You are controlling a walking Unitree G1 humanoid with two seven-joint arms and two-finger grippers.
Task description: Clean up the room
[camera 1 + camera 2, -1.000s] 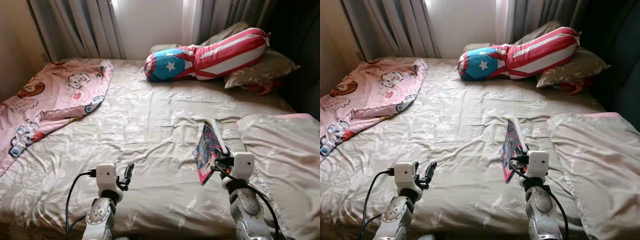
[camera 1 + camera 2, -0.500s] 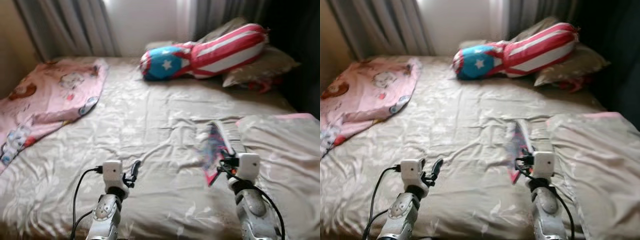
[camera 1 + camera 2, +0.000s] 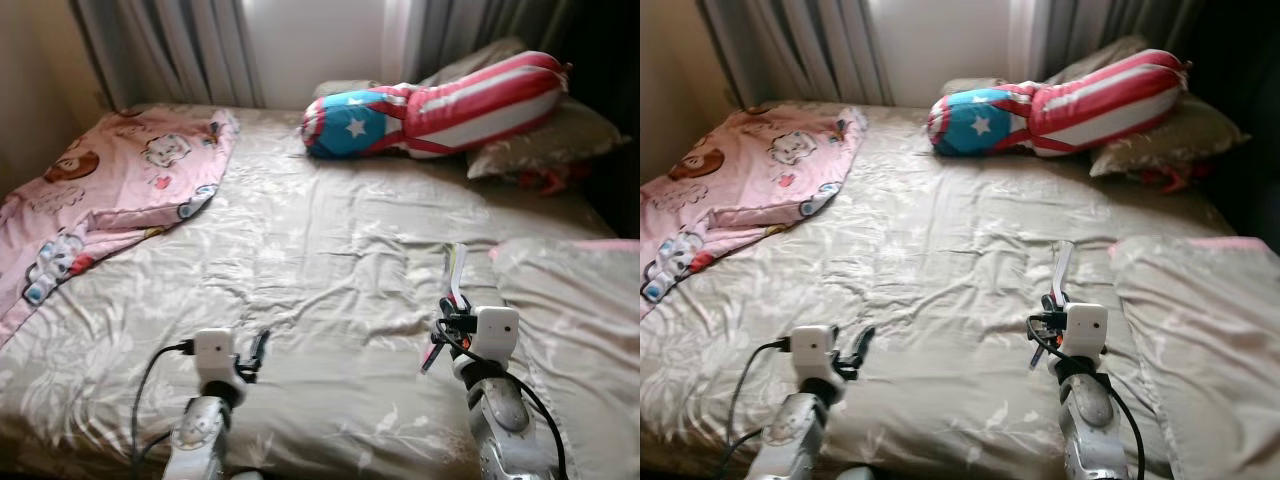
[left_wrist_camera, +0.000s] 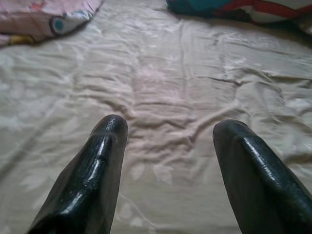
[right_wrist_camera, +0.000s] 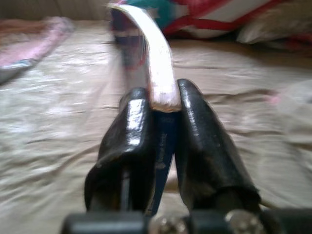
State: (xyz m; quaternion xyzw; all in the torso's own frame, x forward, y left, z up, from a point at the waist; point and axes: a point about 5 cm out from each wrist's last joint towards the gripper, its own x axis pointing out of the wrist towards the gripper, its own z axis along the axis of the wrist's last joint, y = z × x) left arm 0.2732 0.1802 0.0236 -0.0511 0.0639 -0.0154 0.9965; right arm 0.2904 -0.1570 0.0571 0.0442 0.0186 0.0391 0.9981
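Observation:
My right gripper (image 3: 447,320) is shut on a thin colourful book (image 3: 452,285), held edge-on and upright above the beige bed sheet (image 3: 320,260) at the front right. In the right wrist view the book (image 5: 146,58) stands clamped between the two black fingers (image 5: 131,141). Low over the sheet at the front left, my left gripper (image 3: 257,350) is open with nothing between its fingers (image 4: 97,165).
A pink cartoon blanket (image 3: 110,190) lies crumpled at the bed's far left. A stars-and-stripes bolster (image 3: 440,100) rests on grey pillows (image 3: 540,135) at the head. Another grey pillow (image 3: 575,320) lies front right. Curtains (image 3: 180,45) hang behind.
The view has shifted and dipped. The book in my right gripper has turned from showing its cover to edge-on. The left gripper holds its place.

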